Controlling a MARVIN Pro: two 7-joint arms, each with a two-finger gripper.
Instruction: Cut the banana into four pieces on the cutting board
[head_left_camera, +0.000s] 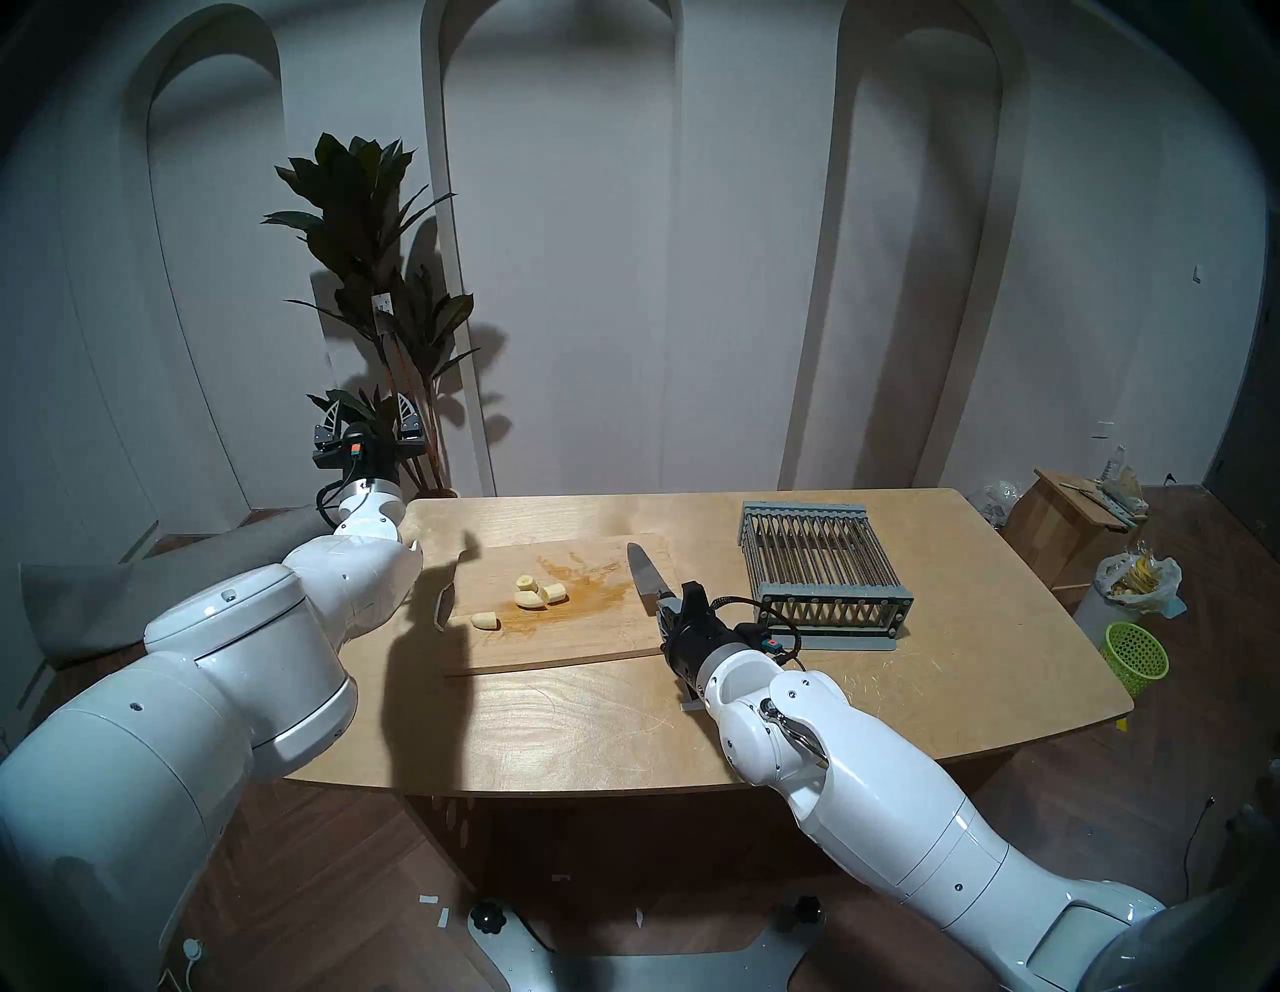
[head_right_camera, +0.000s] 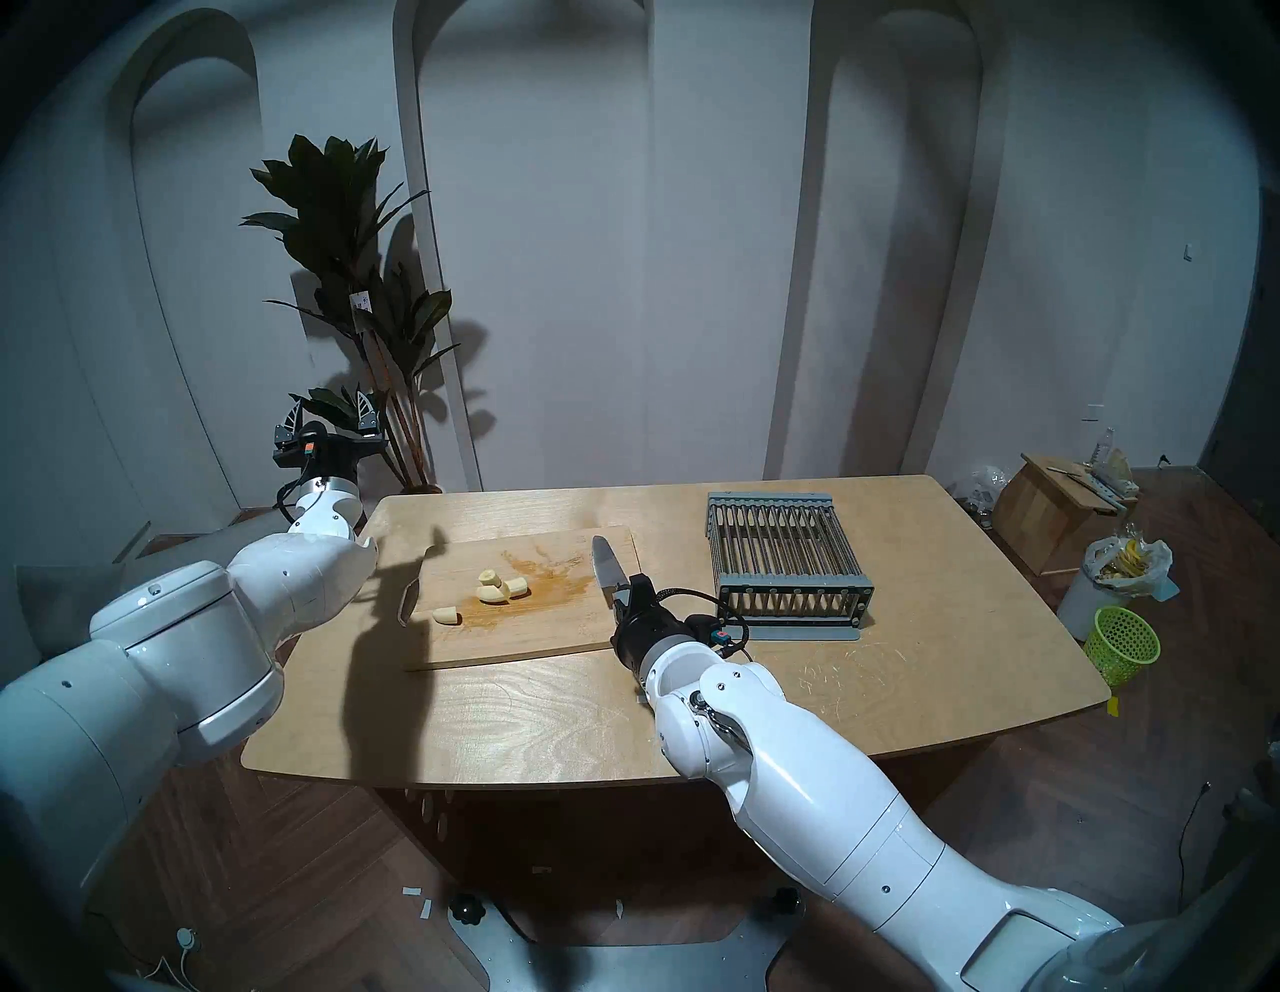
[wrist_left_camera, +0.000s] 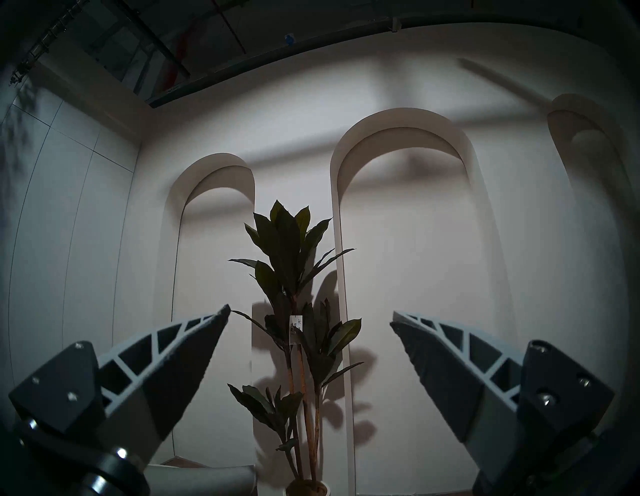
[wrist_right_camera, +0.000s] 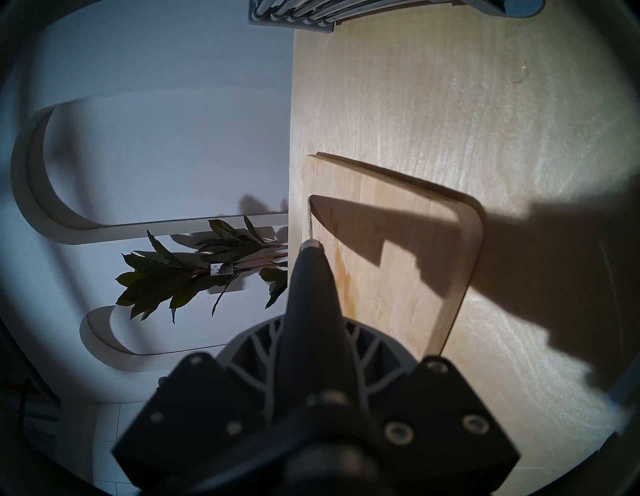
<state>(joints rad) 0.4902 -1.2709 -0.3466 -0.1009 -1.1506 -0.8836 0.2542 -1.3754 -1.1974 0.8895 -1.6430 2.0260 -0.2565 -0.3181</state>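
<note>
Pale cream banana (head_left_camera: 532, 601) lies in four chunks mid cutting board (head_left_camera: 582, 637). Right end effector (head_left_camera: 668, 609), over the board's right edge, is clamped on a knife (head_left_camera: 644, 571); left end effector (head_left_camera: 368, 424), beyond the board's left end, gapes apart.

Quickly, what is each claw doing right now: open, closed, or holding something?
Left claw: open, empty, raised beside the table.
Right claw: closed on the knife handle, blade over the cutting board.
</note>
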